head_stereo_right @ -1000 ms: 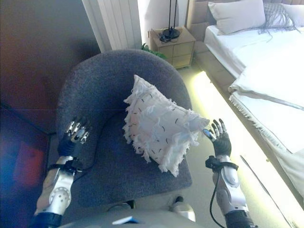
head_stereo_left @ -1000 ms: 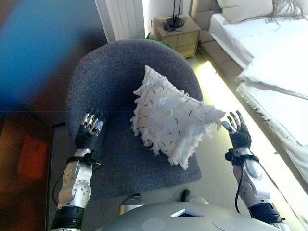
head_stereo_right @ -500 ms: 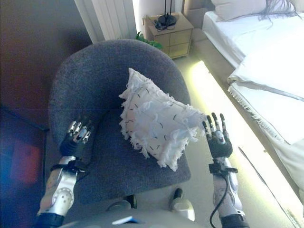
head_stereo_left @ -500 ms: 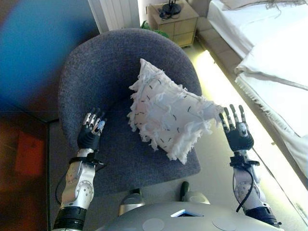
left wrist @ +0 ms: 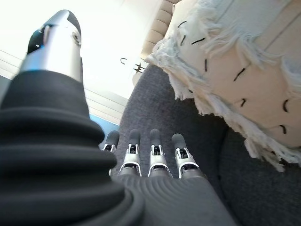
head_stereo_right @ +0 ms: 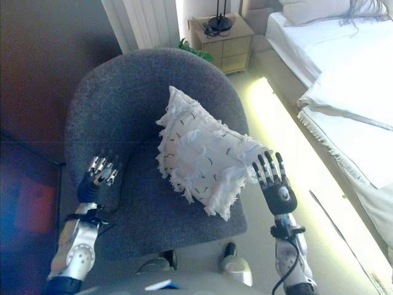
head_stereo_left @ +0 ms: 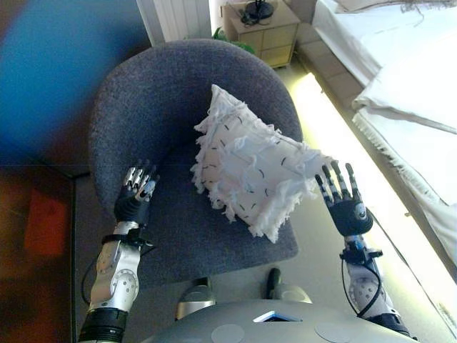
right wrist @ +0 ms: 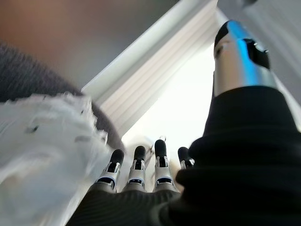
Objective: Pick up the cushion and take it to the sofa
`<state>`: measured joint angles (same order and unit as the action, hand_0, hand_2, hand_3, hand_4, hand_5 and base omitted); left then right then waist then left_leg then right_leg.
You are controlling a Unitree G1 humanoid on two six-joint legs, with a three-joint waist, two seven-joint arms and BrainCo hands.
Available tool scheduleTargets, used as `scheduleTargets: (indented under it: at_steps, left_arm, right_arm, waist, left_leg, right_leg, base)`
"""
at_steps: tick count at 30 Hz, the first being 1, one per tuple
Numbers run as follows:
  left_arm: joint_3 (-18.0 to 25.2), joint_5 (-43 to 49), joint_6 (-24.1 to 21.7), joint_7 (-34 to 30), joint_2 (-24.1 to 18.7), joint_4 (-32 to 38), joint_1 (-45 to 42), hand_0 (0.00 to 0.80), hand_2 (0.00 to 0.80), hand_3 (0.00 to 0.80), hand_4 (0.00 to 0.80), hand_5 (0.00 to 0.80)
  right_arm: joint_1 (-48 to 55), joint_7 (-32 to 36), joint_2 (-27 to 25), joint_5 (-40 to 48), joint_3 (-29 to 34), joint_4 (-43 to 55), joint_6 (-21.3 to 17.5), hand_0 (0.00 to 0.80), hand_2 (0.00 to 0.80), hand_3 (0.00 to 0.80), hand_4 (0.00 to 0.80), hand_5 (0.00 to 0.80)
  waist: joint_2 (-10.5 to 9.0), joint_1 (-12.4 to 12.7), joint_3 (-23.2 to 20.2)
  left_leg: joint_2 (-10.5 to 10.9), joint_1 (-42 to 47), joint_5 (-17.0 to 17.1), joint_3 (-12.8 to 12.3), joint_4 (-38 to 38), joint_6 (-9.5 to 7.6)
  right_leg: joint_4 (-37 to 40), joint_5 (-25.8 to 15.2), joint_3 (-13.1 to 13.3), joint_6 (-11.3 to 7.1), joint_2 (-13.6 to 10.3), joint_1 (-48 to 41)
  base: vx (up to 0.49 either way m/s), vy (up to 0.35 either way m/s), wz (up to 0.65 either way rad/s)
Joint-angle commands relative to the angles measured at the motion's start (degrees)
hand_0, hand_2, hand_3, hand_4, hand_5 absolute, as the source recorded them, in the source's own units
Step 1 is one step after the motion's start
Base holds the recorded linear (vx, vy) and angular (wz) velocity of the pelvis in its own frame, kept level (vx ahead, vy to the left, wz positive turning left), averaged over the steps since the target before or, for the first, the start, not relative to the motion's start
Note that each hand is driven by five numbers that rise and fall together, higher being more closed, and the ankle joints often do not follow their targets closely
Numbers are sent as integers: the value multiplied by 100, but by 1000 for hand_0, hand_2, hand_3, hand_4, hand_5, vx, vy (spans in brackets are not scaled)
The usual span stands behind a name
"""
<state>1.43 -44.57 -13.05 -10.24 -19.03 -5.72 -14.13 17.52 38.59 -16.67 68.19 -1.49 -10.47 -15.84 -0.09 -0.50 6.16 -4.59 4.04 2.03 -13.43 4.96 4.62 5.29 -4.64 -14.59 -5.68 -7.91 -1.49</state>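
Left hand (head_stereo_left: 133,202): raised on a forearm reaching forward, fingers (left wrist: 155,153) straight and side by side, holding nothing. Right hand (head_stereo_left: 345,211): raised, palm up, fingers (head_stereo_right: 266,170) straight and spread, holding nothing.

Count at this frame: one white fringed cushion (head_stereo_left: 253,171), standing on one grey armchair (head_stereo_left: 153,107), at roughly 12 o'clock of the view's centre. Two robot hands were in view, the left hand (head_stereo_left: 134,200) at 8 o'clock and the right hand (head_stereo_left: 344,204) at 4 o'clock, both with straight fingers and holding nothing. One wooden nightstand (head_stereo_left: 268,32) and one black lamp base (head_stereo_left: 257,10) on it were logged at 12 o'clock, with one bed (head_stereo_left: 407,71) at 2 o'clock.
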Motion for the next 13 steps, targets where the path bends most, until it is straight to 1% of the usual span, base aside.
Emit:
scheduleTargets:
  at_steps: [1,5,9,13]
  left_arm:
    - [324,-190,-297,-197,-259,9,80,0,0,0,0,0]
    - [301,-429,-226,-418,-119,-73,17,0,0,0,0,0]
    - [205,-366,-247,-448,-97,-79,23,0,0,0,0,0]
    - [134,-381,-236,-545,-114,-193,74,0,0,0,0,0]
  right_arm:
    - [-166,434,155,125,277,41,128,0,0,0,0,0]
    - [-206,716,339,335,352,-521,254,0,0,0,0,0]
    - [-257,671,456,238,380,-1013,341,0,0,0,0,0]
    - [-280,750,463,283,380,-1385,342,0,0,0,0,0]
  waist:
    - [-201,55,37]
    - [-187,90,72]
    - [-181,130,108]
    - [-179,158,137]
  left_leg:
    - [113,-270,-244,26,-165,-153]
    - [129,-258,-246,57,-130,-162]
    - [143,-257,-249,87,-121,-163]
    - [151,-293,-255,109,-156,-160]
  right_leg:
    - [-62,181,3,-263,-9,85]
    - [-48,174,-13,-264,-18,71]
    - [-49,162,-60,-274,-37,54]
    - [-66,153,-81,-277,-52,71]
  base:
    - [-19,19,-5]
    - [-6,10,-3]
    - [-1,4,1]
    - [0,0,0]
